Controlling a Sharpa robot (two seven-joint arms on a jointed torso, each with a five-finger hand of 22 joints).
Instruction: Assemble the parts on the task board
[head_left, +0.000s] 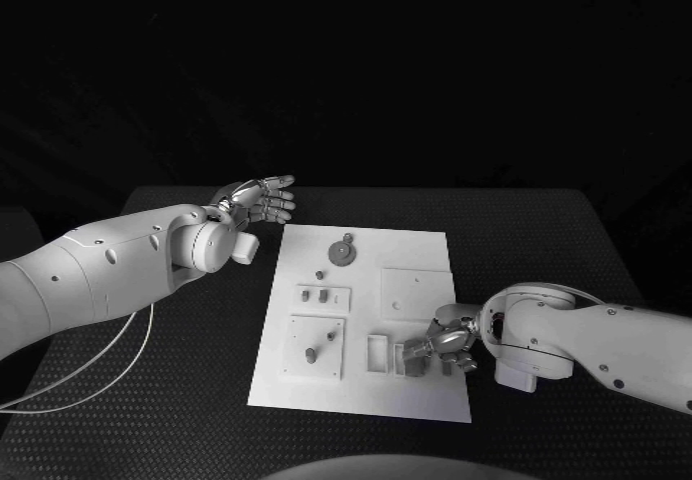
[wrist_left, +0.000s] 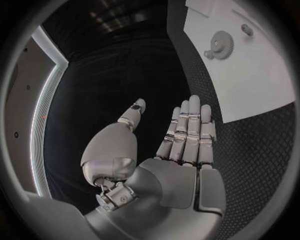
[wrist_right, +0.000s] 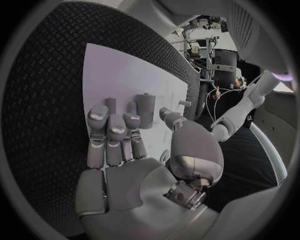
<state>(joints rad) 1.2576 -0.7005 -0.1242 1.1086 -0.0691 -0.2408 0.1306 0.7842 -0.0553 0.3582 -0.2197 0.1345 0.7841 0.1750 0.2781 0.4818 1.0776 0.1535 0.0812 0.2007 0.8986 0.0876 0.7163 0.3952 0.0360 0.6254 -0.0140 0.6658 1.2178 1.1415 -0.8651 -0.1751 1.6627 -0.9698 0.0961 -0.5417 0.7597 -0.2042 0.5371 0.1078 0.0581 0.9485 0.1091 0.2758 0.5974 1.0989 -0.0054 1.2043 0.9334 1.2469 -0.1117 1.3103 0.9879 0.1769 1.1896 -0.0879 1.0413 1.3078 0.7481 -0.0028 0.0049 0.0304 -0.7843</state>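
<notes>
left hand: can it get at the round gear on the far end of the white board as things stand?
Probably yes. The left hand hovers open, holding nothing, just off the white task board beside the round grey gear, with nothing between them.

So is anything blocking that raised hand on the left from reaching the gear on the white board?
Nothing visible does. The left hand hovers open above the black table, just off the task board's far corner, and only bare board lies between it and the gear.
</notes>
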